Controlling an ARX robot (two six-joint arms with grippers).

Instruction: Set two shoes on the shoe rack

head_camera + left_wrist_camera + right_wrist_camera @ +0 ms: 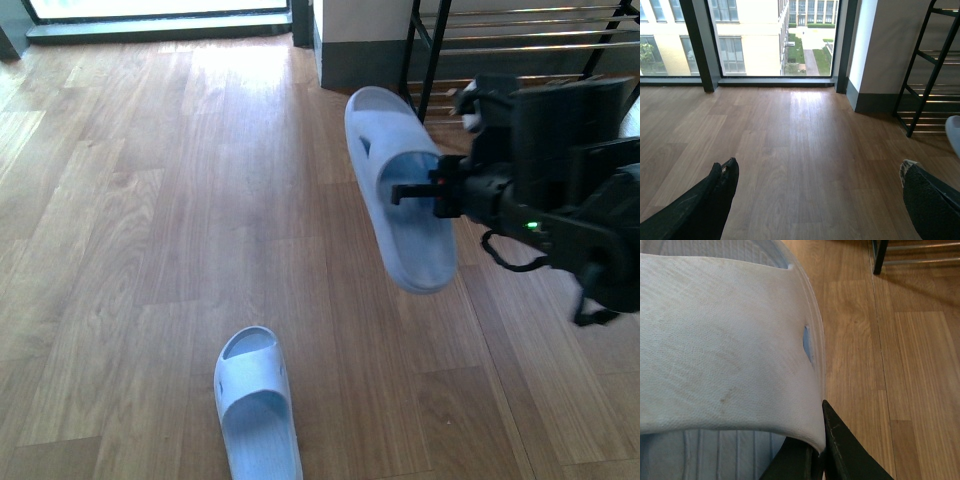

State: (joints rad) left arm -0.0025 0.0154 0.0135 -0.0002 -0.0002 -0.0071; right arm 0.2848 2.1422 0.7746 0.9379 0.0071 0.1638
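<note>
Front view: my right claw [418, 192] clamps one pale slide [378, 135] in the air before the shoe rack [530, 46]; my left claw [817, 167] gapes wide.

The left gripper [817, 165] is seen wide open: its two dark fingers [720, 190] are held well apart, and only bare wooden floor [790, 130] is framed between them. A worn, pale tip is shown on one finger. At the far end of the floor a large window [770, 35] with dark frames is seen, and buildings [747, 45] and a lawn [826, 55] are visible through it. Beside the window a white wall [890, 45] with a dark skirting [880, 102] is found. The shoe rack [927, 75], of black uprights and shiny bars, is set against that wall. A sliver of a pale slide [955, 135] is caught near the rack.
</note>
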